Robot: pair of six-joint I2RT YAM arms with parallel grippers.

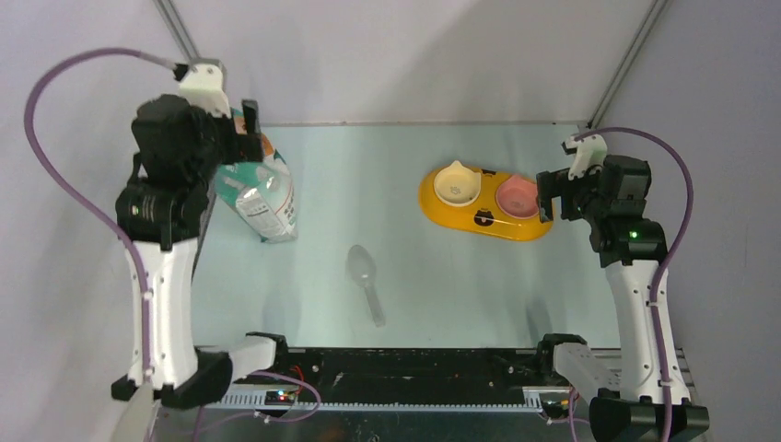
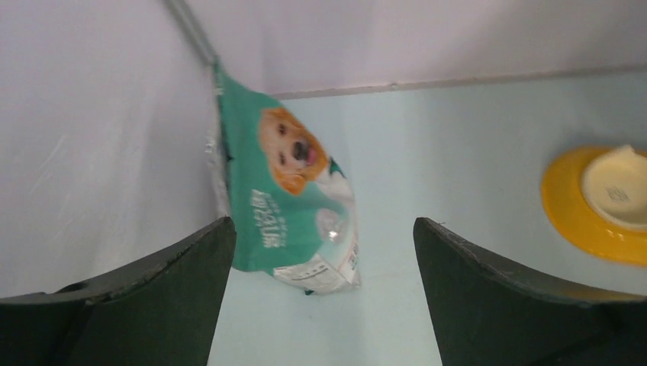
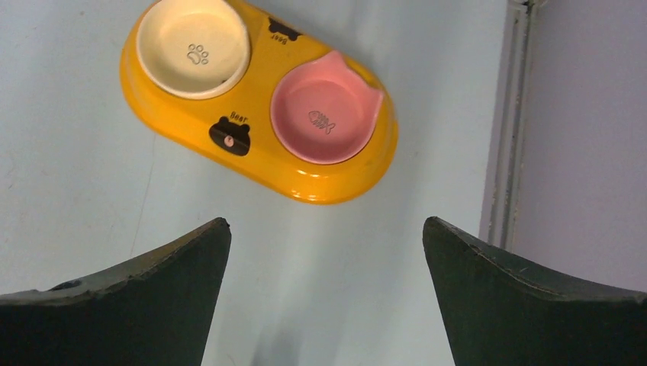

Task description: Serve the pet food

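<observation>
Top external view: teal-and-white dog-printed bag (image 1: 267,198) sits upper left (pet food presumably inside, none visible), yellow double-bowl feeder (image 1: 460,219) empty, clear plastic scoop (image 1: 367,276) untouched, left gripper (image 2: 322,223) and right gripper (image 3: 324,221) spread wide, holding nothing, so serving seemingly unstarted.

Left arm (image 1: 166,276) and right arm (image 1: 640,304) raised, jaws of both spread wide, empty.

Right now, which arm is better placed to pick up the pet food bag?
Left. The left fingers are open and aimed at the pet food bag close by; the right fingers hang open over the yellow feeder, far from the bag.
</observation>
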